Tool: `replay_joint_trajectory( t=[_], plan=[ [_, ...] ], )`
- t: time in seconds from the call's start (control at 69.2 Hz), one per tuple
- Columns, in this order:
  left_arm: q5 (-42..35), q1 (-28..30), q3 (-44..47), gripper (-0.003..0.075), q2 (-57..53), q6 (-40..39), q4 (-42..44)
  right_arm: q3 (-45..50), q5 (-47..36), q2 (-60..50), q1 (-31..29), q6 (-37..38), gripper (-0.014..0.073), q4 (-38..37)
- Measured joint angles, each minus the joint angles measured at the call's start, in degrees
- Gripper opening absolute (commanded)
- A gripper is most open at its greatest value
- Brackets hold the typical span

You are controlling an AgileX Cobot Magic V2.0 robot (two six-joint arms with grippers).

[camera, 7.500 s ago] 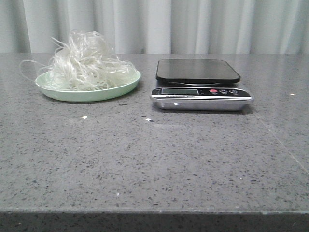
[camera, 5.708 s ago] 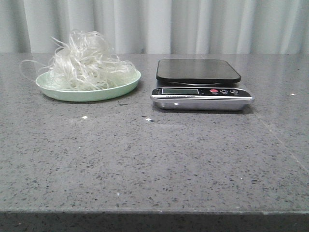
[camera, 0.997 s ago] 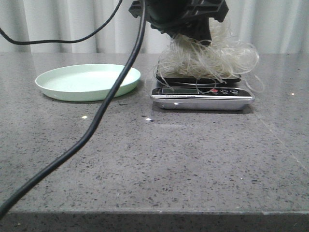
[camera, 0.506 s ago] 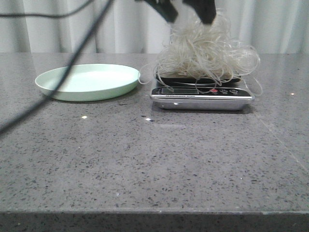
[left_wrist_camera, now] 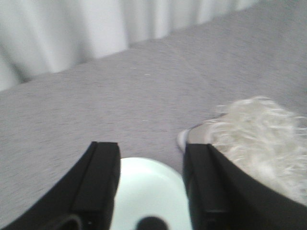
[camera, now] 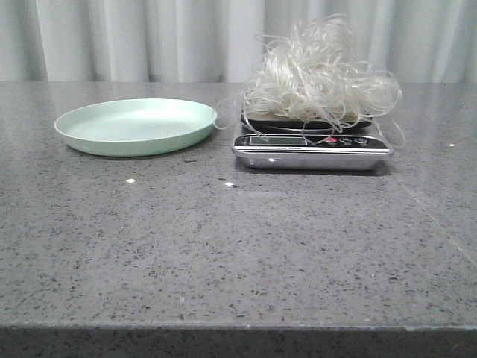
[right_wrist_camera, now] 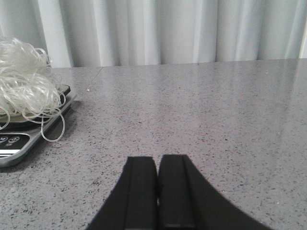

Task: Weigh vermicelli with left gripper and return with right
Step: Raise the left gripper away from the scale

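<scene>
The vermicelli (camera: 320, 78), a fluffy whitish tangle, rests on the black platform of the kitchen scale (camera: 311, 145); stray loops hang over the scale's edges. It also shows in the left wrist view (left_wrist_camera: 261, 139) and the right wrist view (right_wrist_camera: 24, 81). The pale green plate (camera: 134, 125) stands bare to the left of the scale. My left gripper (left_wrist_camera: 151, 148) is open and holds nothing, high above the plate (left_wrist_camera: 151, 191). My right gripper (right_wrist_camera: 157, 160) is shut and holds nothing, low over the table to the right of the scale (right_wrist_camera: 19, 139). Neither gripper shows in the front view.
The grey speckled table (camera: 238, 246) runs to a front edge near the camera. A pale curtain (camera: 186, 37) hangs behind the table. A few small white specks (camera: 130, 180) lie in front of the plate.
My left gripper has let go of the vermicelli on the scale and risen out of the front view, cable with it. The vermicelli stays on the scale.
</scene>
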Motion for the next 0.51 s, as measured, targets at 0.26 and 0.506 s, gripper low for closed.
replay_joint_trajectory(
  t=[0.26,0.506],
  plan=[
    [-6.77,9.75,15.99,0.0139,-14.99,0.0,1.07,0.0,0.0,0.0,0.0,0.0,0.015,0.0],
    [-14.3,15.66,33.54,0.0136,-29.56,0.0,1.68,0.0,-0.35,0.0,0.0,0.0,0.015,0.0]
  ],
)
